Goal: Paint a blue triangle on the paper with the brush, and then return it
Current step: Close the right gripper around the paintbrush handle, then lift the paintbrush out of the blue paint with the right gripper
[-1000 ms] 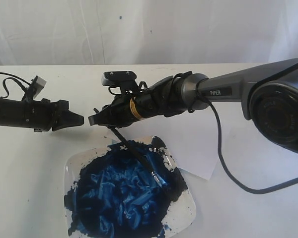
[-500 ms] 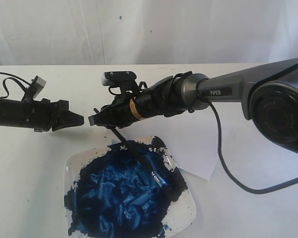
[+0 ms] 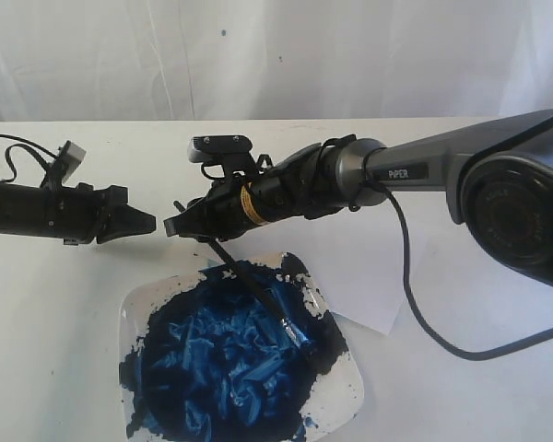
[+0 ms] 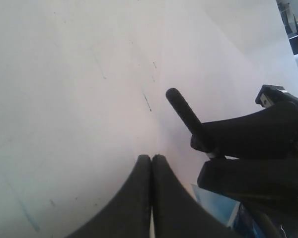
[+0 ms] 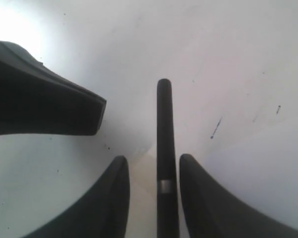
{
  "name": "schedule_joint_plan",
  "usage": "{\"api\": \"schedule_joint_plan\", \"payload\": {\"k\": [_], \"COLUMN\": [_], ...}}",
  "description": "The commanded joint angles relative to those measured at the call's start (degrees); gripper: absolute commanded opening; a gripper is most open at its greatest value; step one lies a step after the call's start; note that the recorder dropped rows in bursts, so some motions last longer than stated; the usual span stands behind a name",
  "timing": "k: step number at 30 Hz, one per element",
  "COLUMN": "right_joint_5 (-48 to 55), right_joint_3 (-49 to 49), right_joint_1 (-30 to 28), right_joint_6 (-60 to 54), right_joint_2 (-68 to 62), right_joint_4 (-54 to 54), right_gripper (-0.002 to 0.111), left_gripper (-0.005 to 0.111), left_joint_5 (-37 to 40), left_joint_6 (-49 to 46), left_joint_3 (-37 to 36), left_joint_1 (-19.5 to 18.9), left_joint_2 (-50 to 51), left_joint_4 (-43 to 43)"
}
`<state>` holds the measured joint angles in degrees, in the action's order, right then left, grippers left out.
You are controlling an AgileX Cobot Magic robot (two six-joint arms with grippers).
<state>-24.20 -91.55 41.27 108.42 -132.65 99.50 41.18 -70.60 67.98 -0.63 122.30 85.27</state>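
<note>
The brush [image 3: 258, 287] slants from the paint plate up to my right gripper [image 3: 172, 224], bristle end down in the dark-blue paint. In the right wrist view its black handle [image 5: 164, 124] stands between the fingers of the right gripper [image 5: 153, 157], which is open; a wide gap shows on one side and a thin one on the other. My left gripper [image 3: 150, 222] is shut and empty, tip to tip with the right one. The left gripper [image 4: 151, 157] sees the handle end [image 4: 181, 106] nearby. The paper [image 3: 378, 285] lies under the right arm. No blue triangle shows.
A white square plate [image 3: 129, 308] holding a large dark-blue paint mass [image 3: 230, 359] sits at the front centre. A black cable [image 3: 415, 304] loops from the right arm over the white table. A white cloth hangs behind the table.
The right arm has shifted only very slightly. The brush, the plate and the left arm stay where they were.
</note>
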Motion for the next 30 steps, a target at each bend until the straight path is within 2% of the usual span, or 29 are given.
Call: {"api": "schedule_joint_plan", "payload": {"k": [1,13,21,30], "right_joint_5": [-0.6,0.31,-0.12,0.76], "right_joint_3": [-0.39,-0.39,-0.39,-0.39], "right_joint_1": [-0.01,-0.01,-0.13,-0.13], "right_joint_6": [-0.23,-0.23,-0.23,-0.23], "right_joint_2": [-0.54,-0.52,-0.52,0.33], "right_joint_4": [0.45,0.45,0.45,0.45], "right_gripper": [0.032,0.032,0.006,0.003], "left_gripper": [0.0,0.0,0.0,0.0], "left_joint_5": [0.71,0.6,0.6,0.72], "left_joint_6": [-0.24,-0.24,-0.24,-0.24], "left_joint_3": [0.14,0.14,0.14,0.14], "left_joint_1": [0.05,0.05,0.05,0.05], "left_joint_2": [0.12,0.12,0.12,0.12], "left_joint_4": [0.82,0.82,0.82,0.82]}}
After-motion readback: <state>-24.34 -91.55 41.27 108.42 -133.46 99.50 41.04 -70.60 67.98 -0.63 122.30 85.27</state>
